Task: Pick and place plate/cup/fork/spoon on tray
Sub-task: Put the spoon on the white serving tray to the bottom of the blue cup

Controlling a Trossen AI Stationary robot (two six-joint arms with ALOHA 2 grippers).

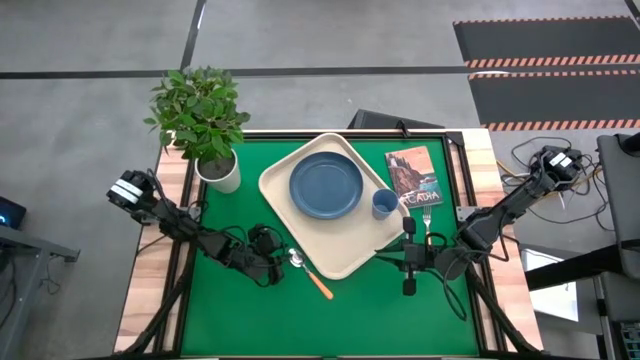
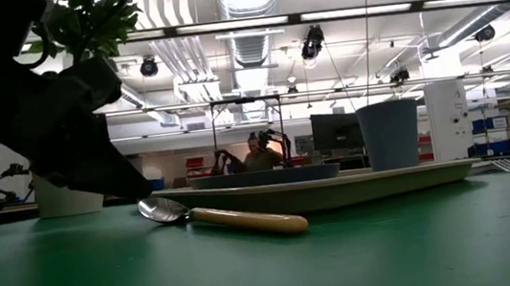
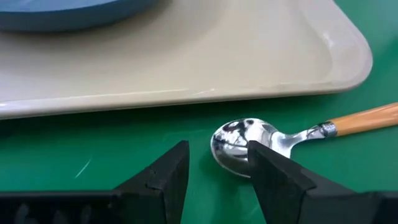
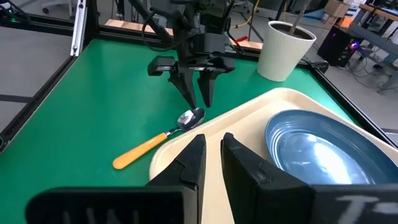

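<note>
The cream tray (image 1: 275, 182) lies mid-table with the blue plate (image 1: 326, 185) on it and the blue cup (image 1: 384, 204) upright in its right corner. The spoon (image 1: 308, 272) lies on the green mat along the tray's near-left rim, bowl toward my left gripper. My left gripper (image 3: 217, 152) is open and points down at the spoon's bowl (image 3: 239, 144), which lies just ahead of the tips by one finger. The fork (image 1: 427, 217) lies on the mat right of the tray. My right gripper (image 4: 213, 140) hovers over the tray's near-right corner, empty, with only a narrow gap. My left gripper comes slanting down from the table's left at the spoon's bowl (image 4: 191, 117). One fingertip (image 3: 267, 167) covers the bowl's edge. I cannot tell whether it touches the bowl. The spoon lies flat on the mat.
A white plant pot (image 1: 219, 172) stands at the far left of the mat. A brown-covered book (image 1: 412, 175) lies right of the tray, behind the fork. Bare green mat lies near the table's front edge. A person shows far off in the room (image 2: 261, 154).
</note>
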